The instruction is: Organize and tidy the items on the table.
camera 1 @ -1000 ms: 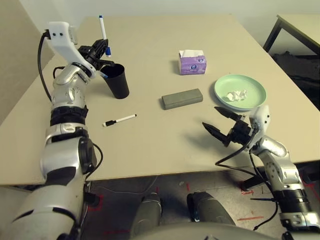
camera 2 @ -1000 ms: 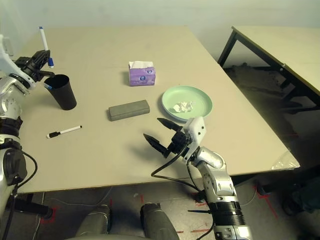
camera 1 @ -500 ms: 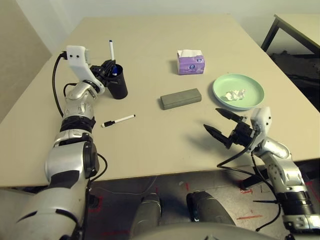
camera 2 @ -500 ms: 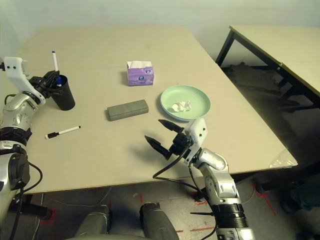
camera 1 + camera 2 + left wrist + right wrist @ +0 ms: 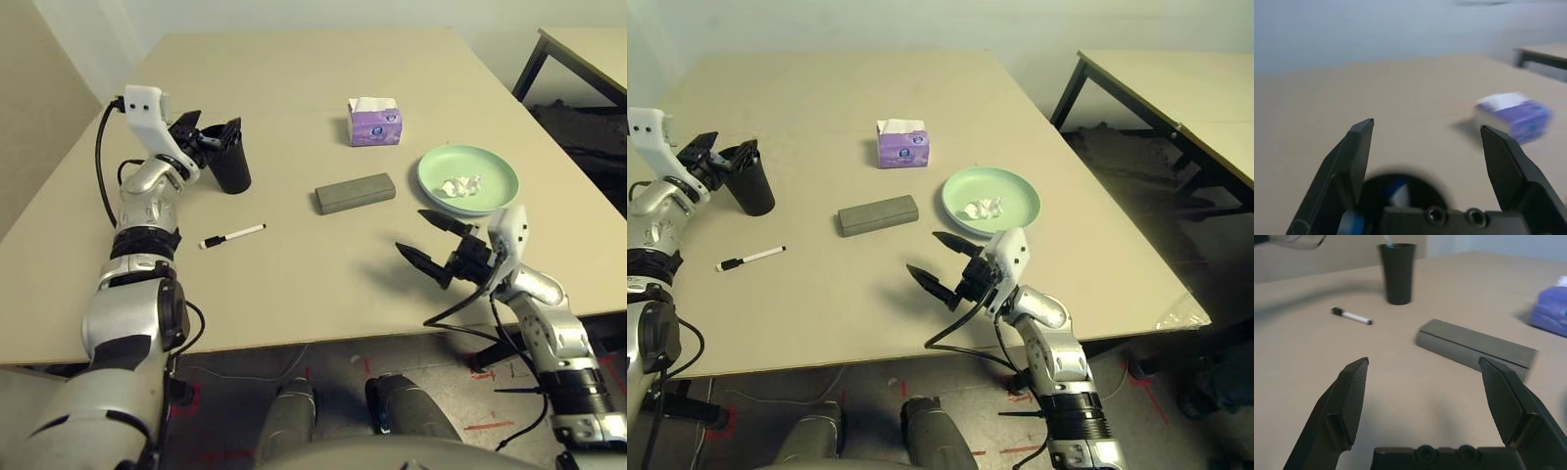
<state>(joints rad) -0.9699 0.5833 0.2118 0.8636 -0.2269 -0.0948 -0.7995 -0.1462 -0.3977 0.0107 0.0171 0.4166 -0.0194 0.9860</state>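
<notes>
Marker (image 5: 1399, 195) inside black cup (image 5: 228, 158); left gripper (image 5: 206, 130) released above rim.
Withdrawing straight up would avoid tipping; right gripper (image 5: 431, 242) hung spread, cup at its 10 o'clock.

Bare table (image 5: 294, 294) before right claw (image 5: 434, 240)

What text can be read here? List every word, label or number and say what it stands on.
None can be read.
Tissue box: a round blue-and-white mark on its purple front, too small to read.
Marker: no print that shows.
Case, cup, plate: plain.
</notes>
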